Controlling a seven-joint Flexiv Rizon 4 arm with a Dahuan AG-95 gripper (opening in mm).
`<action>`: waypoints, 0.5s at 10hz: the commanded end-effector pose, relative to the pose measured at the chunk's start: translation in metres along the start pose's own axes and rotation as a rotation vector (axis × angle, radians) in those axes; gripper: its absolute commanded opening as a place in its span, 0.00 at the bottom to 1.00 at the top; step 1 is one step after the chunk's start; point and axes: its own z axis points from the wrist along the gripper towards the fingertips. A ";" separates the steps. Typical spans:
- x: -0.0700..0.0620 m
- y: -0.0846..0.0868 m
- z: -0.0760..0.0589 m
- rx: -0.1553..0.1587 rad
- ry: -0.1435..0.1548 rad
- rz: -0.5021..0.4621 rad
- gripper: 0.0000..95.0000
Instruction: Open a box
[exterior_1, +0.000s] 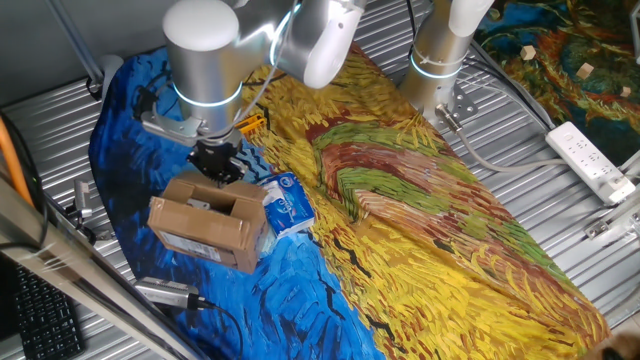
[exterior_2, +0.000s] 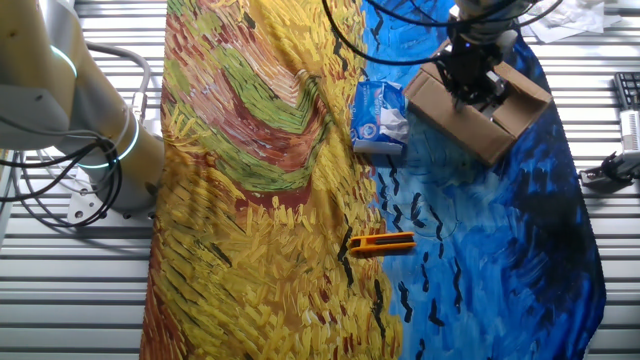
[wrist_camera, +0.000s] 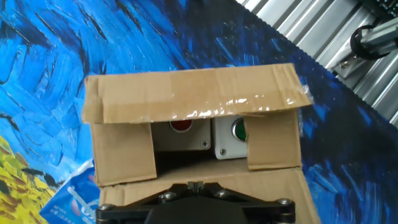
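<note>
1. The gripper hangs directly above the box, over its near flap in the hand view.
2. Ahead of the jaws, inside the box, sit two units with one button each (partly hidden under the far flap).
3. A soft packet lies just beside the box.
4. A utility knife lies on the cloth, well apart from the jaws.

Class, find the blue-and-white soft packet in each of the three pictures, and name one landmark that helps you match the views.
One fixed view: the packet lies left of centre, just right of the cardboard box.
The other fixed view: the packet is upper centre, left of the box.
Hand view: only a corner shows, bottom left.
Shared landmark: the box beside it.
</note>
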 end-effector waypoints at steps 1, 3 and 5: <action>0.001 -0.001 0.004 0.004 -0.005 0.000 0.00; 0.000 -0.001 0.008 0.009 -0.013 -0.001 0.00; -0.004 0.000 0.011 0.010 -0.015 0.003 0.00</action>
